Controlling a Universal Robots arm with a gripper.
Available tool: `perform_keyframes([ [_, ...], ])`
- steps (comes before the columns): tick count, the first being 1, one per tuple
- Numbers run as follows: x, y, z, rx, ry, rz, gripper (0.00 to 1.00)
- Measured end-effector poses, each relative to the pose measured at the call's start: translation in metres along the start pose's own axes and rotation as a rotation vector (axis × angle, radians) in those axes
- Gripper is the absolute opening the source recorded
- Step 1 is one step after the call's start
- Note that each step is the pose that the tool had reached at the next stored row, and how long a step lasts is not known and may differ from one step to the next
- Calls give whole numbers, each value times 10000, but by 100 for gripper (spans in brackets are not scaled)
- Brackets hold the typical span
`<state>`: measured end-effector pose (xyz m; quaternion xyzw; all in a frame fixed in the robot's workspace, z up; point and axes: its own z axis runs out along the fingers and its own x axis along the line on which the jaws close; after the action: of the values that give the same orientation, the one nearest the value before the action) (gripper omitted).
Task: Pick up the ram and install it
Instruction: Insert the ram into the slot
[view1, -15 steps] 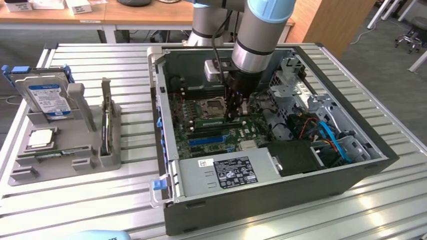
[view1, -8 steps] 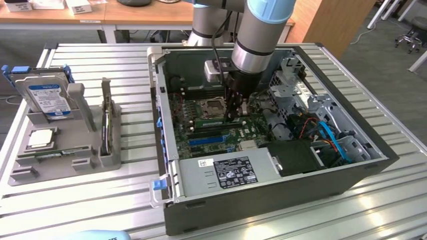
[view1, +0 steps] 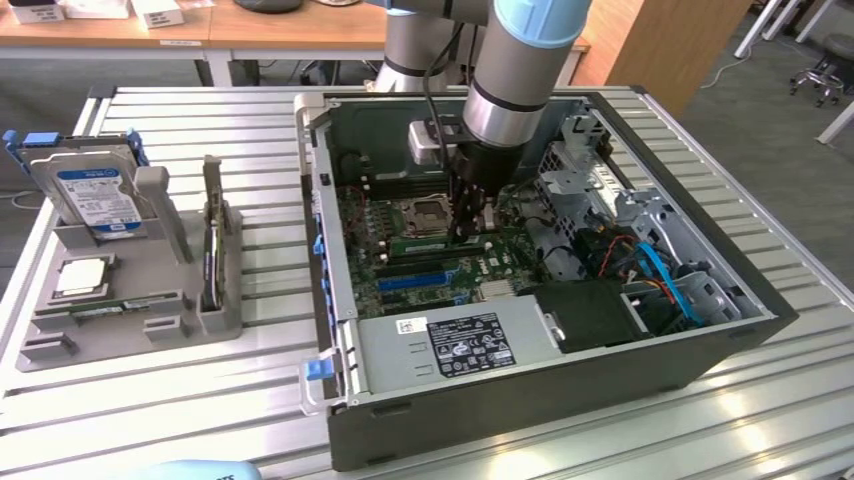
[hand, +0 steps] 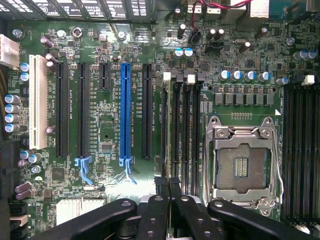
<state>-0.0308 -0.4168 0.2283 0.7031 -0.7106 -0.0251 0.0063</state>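
1. Hand (view1: 474, 232) is down inside the open computer case (view1: 534, 400), fingers (hand: 156, 210) pressed together right over the memory slots (hand: 182, 130). Can't tell if anything thin is pinched between them.
2. Fingers line up with the run of the slots, probably so a stick would go in edge-first, straight down.
3. Exterior view's left: a grey holder (view1: 154, 255) sits on the slatted counter (view1: 200, 420), well apart from the hand. Looks like a jig that keeps each part at a known pick spot.
4. In the holder: a hard drive (view1: 91, 190) stands upright at the back and a square processor chip (view1: 80, 277) lies flat in front of it.
5. Ram (view1: 114, 308): one green stick lies flat in the holder's front groove, just in front of the chip, with nothing touching it.
6. A thin upright piece (view1: 214, 240) stands on edge at the holder's case side. Can't tell what it is.
7. Mid-case: the motherboard (hand: 107, 130) has a blue card slot (hand: 125, 110), then the memory slots, then the empty processor socket (hand: 242, 160) close beside them. Tight gap, and the socket frame is the nearest thing to clip.
8. Exterior view's right: a metal drive cage (view1: 601, 170) and blue cables (view1: 667, 280) crowd that side. The case walls box the arm in.
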Motion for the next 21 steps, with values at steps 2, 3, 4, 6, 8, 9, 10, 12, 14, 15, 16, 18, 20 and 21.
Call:
perform_keyframes([
  [2,-1,0,0,-1,0,-1,12],
  [3,-1,0,0,-1,0,-1,12],
  [4,-1,0,0,0,0,-1,12],
  [6,-2,-1,0,0,0,2,12],
  [8,-1,-3,0,0,1,-2,12],
  [9,-2,-5,0,0,0,-6,12],
  [10,-2,-6,0,0,0,-10,12],
  [12,-2,-7,0,0,0,-14,12],
  [14,-2,-7,0,0,1,-16,12],
  [15,-1,-7,0,-1,2,-16,12],
  [16,-2,-7,2,-1,1,-16,12],
  [18,-2,-8,11,1,-1,-16,12],
  [20,-1,-8,15,-2,2,-16,12],
  [21,-1,-8,16,-2,2,-16,12],
])
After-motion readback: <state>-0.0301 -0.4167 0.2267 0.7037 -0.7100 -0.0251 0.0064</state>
